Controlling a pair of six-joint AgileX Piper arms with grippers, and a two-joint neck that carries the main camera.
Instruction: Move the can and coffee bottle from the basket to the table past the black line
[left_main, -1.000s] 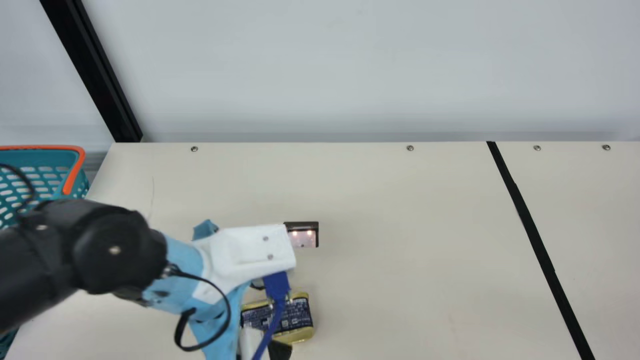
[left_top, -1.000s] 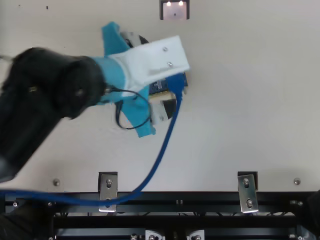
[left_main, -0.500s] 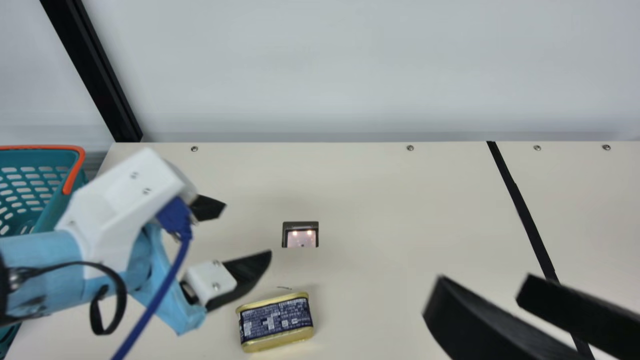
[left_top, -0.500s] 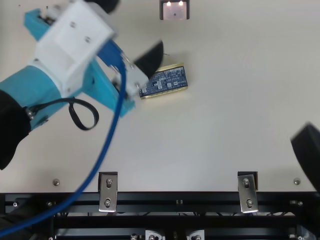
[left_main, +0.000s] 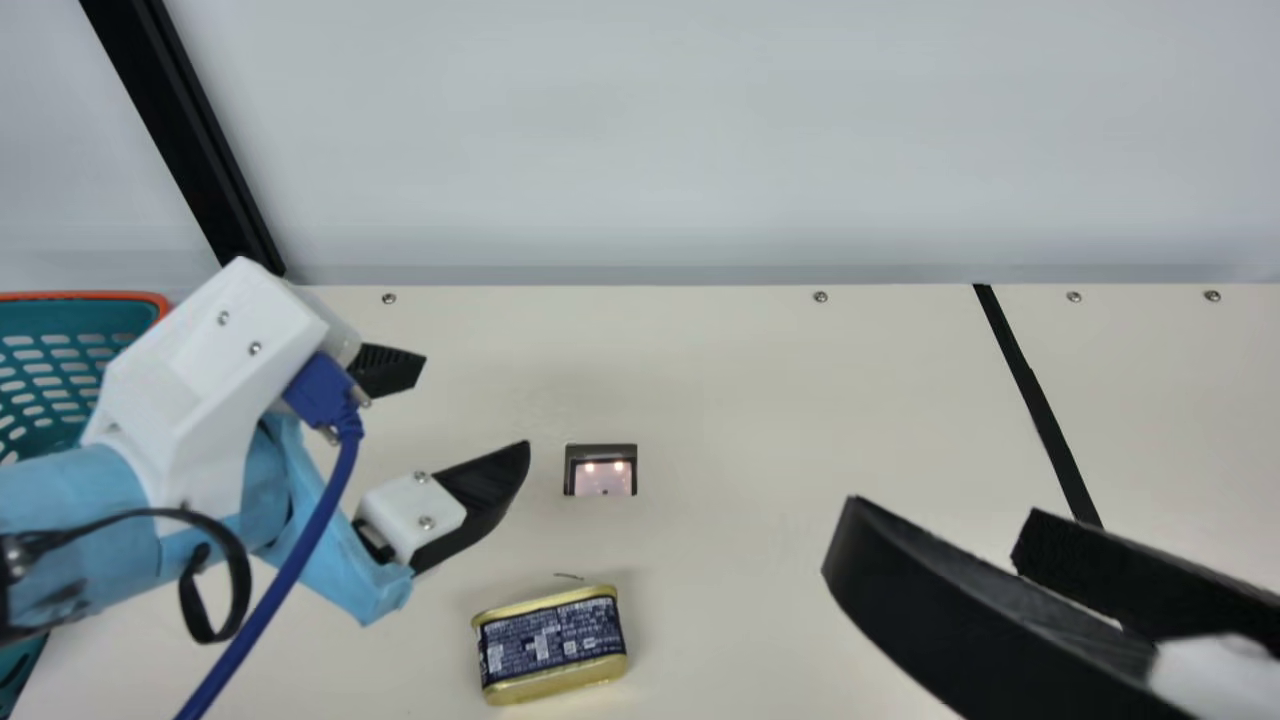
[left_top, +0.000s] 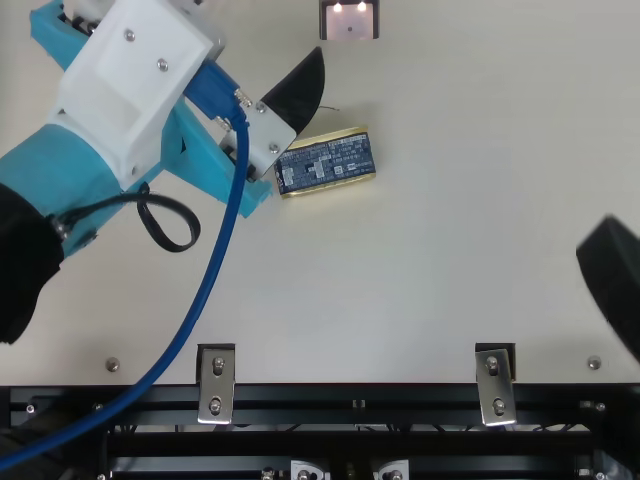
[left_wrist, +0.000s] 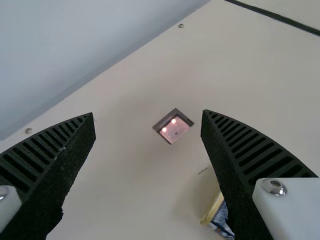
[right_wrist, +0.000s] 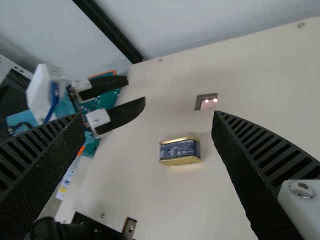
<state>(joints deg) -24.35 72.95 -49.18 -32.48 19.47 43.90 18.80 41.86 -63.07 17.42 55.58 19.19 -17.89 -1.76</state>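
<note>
The can, gold with a dark blue label, lies on its side on the table, in the main view (left_main: 550, 643) and the top view (left_top: 325, 163). My left gripper (left_main: 475, 403) is open above the table, up and left of the can; its own wrist view has the gripper (left_wrist: 148, 114) with the can (left_wrist: 221, 220) partly behind one finger. At the main view's lower right my right gripper (left_main: 942, 508) stands open and empty; in its wrist view the can (right_wrist: 180, 151) is seen beyond the open gripper (right_wrist: 147, 114). The black line (left_main: 1040, 410) crosses the table's right part.
The teal basket (left_main: 70, 325) with an orange rim stands at the table's left edge, partly behind my left arm. A small dark-framed fixture with two lights (left_main: 603, 470) is set in the table beyond the can. A blue cable (left_top: 205, 325) trails from the left wrist.
My left gripper has come off the can and moved left, leaving the can lying on the table. The right gripper has entered the main view at the lower right and risen slightly there.
</note>
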